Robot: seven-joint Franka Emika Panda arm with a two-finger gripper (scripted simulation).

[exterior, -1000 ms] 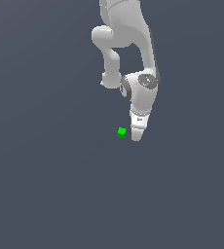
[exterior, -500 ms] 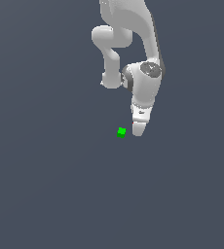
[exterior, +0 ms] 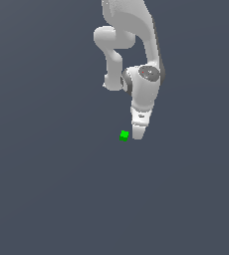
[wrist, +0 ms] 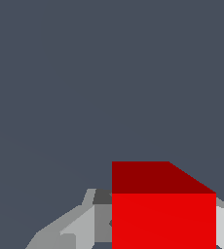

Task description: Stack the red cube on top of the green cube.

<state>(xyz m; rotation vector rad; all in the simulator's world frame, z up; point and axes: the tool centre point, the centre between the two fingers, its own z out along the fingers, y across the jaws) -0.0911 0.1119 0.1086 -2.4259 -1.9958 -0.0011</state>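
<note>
Arm has tilted more upright, green cube unmoved | tool grips red cube just right of green | centre over green before lowering

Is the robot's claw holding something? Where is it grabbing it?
Yes. The gripper holds the red cube. The wrist view shows a finger against each of two opposite sides. The green cube sits loose beside it.

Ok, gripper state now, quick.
Gripper: closed on the small bright-red cube, fingers on either side of it.
</note>
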